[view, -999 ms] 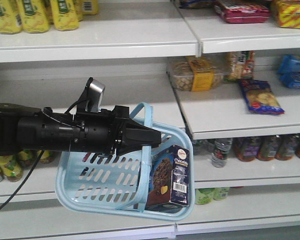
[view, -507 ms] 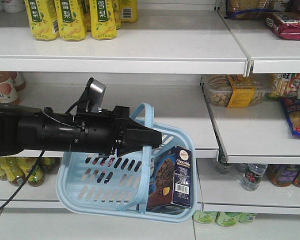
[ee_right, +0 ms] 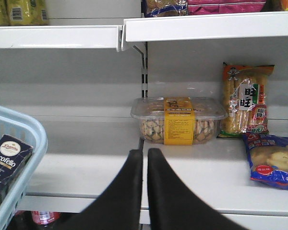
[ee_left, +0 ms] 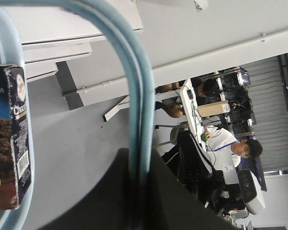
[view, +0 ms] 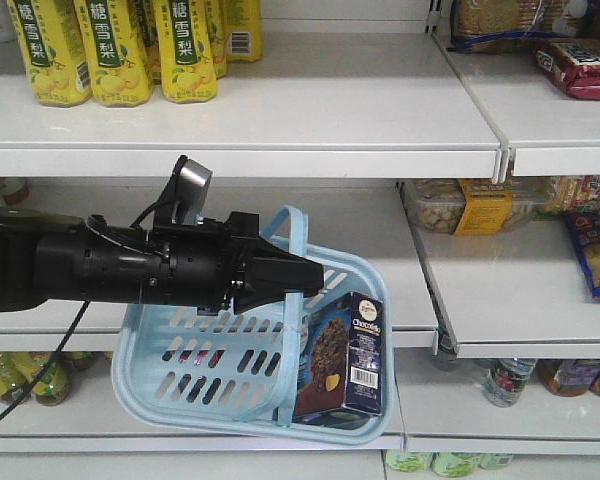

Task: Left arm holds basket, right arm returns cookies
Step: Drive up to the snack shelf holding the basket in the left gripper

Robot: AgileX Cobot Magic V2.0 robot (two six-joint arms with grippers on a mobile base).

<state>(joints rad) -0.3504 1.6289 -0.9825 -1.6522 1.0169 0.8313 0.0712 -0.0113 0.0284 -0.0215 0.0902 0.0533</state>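
Note:
My left arm (view: 130, 265), black with a silver camera block, reaches in from the left. Its gripper (view: 298, 277) is shut on the hoop handle (view: 292, 330) of the light blue basket (view: 180, 390), which hangs tilted in front of the shelves. The navy cookies carton (view: 348, 355) stands in the basket's right end. In the left wrist view the handle (ee_left: 134, 96) runs between the jaws, and the cookies (ee_left: 9, 143) show at the left. My right gripper (ee_right: 145, 152) is shut and empty, facing a shelf. The basket rim (ee_right: 24, 129) and cookies (ee_right: 7, 160) are at its lower left.
White store shelves (view: 280, 150) fill the view. Yellow drink bottles (view: 110, 50) stand top left. A clear snack tub (ee_right: 178, 120), a rice cracker pack (ee_right: 245, 98) and a blue snack bag (ee_right: 271, 160) lie on the shelf ahead of the right gripper. More bottles stand on the lower shelves.
The shelves have slid right and down in the front view, so my viewpoint has shifted. The left arm, basket and cookies keep the same place in the frame.

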